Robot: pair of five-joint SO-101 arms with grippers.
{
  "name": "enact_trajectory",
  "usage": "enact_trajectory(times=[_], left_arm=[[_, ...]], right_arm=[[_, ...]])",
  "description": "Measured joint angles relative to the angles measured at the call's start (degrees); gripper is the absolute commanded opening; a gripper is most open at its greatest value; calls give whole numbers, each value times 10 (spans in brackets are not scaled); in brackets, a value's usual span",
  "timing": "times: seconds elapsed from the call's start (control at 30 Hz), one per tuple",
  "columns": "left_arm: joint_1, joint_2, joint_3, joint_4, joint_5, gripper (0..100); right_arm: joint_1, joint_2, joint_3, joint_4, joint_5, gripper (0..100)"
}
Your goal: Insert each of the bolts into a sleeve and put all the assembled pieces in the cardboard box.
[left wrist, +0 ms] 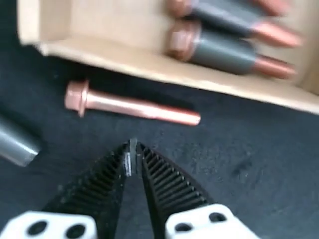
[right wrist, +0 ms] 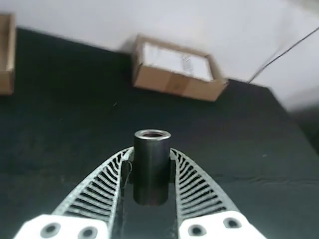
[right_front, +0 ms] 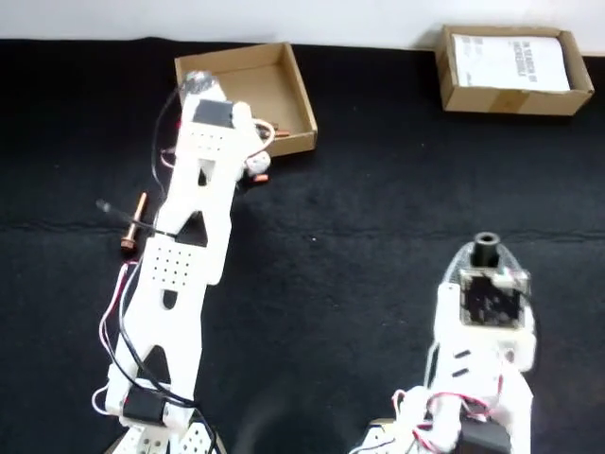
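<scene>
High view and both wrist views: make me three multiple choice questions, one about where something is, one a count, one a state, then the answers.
1. Where does the loose bolt lie? A inside the cardboard box; B on the black table beside that box's wall; C upright in a vise.
2. How many cardboard boxes stand on the table? A one; B four; C two.
3. The right gripper is: A shut on an upright sleeve; B open, empty; C shut on a screwdriver.
Answers: 1 B, it lies flat outside the wall. 2 C, the second box sits far right. 3 A, the sleeve stands clamped in it.
</scene>
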Motion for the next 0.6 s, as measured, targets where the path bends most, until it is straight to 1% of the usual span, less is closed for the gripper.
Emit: enact_trajectory(times=[0.07, 0.13, 0.3, 0.37, 0.43, 0.53, 0.6], left_arm=[[0, -25, -19, 0, -50, 9], [0, -48, -35, 1, -77, 9], [0, -84, -44, 3, -85, 14], [-3, -84, -44, 3, -37, 34], [-11, -84, -44, 4, 40, 58], [-27, -85, -28, 4, 165, 59], [-28, -84, 5, 4, 224, 59]], right_arm=[[-24, 0, 12, 0, 0, 8], [-50, 0, 21, -1, 0, 8], [-69, 0, 30, -1, 0, 8], [-69, 0, 35, -1, 0, 8], [-71, 0, 36, -1, 0, 8], [-72, 0, 36, -2, 0, 8], [-72, 0, 36, -13, 0, 8]])
